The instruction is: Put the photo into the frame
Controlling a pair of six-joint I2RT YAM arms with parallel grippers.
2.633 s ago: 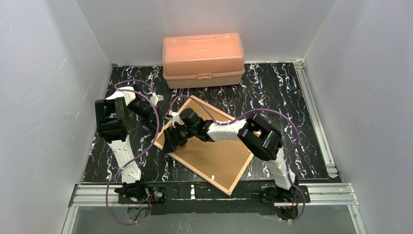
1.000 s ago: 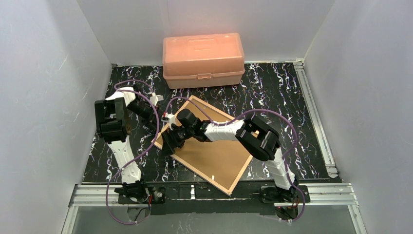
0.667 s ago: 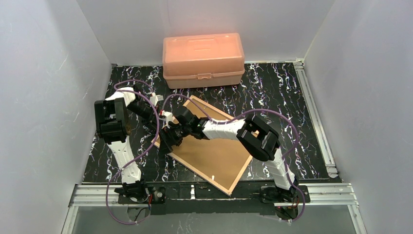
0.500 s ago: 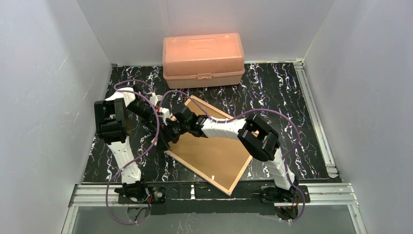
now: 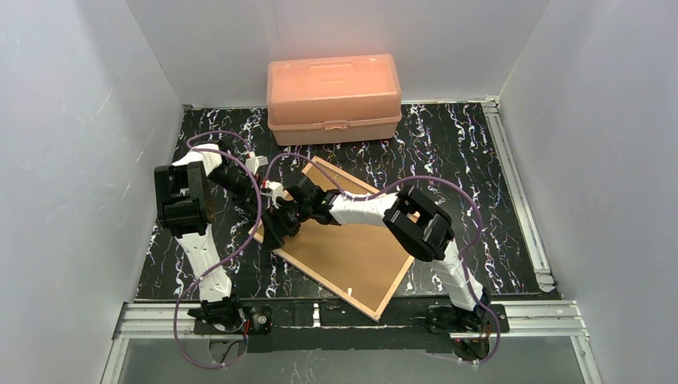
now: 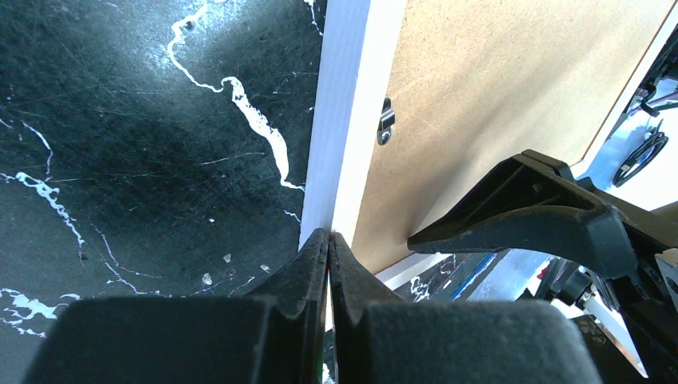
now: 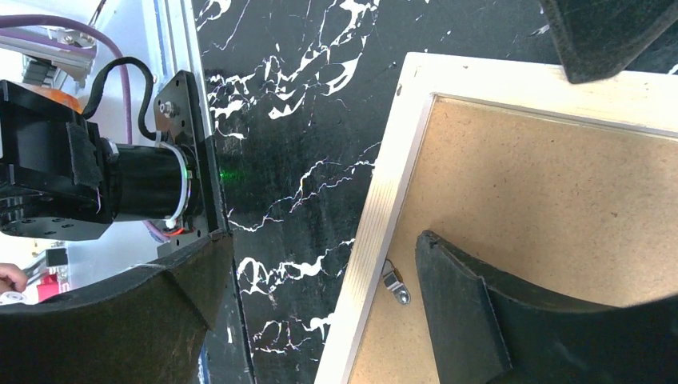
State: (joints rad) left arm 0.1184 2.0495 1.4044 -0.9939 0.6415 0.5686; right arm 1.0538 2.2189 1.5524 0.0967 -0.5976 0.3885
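You're looking at a black table (image 5: 448,144) marbled with white veins and faint purple streaks. The frame (image 7: 382,200) shows pale tan wood on its back rail and a white outer edge. The board (image 5: 352,256) inside it is plain, finely speckled brown. The box (image 5: 333,88) is salmon-orange. Both arms (image 5: 204,256) are black and white, with purple cables (image 5: 259,204).

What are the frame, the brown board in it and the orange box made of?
Frame: seemingly pale bare wood, with faint grain on its rail. Board: likely fibreboard, matte brown and finely speckled. Box: probably plastic, smooth and slightly translucent orange, with a moulded latch.
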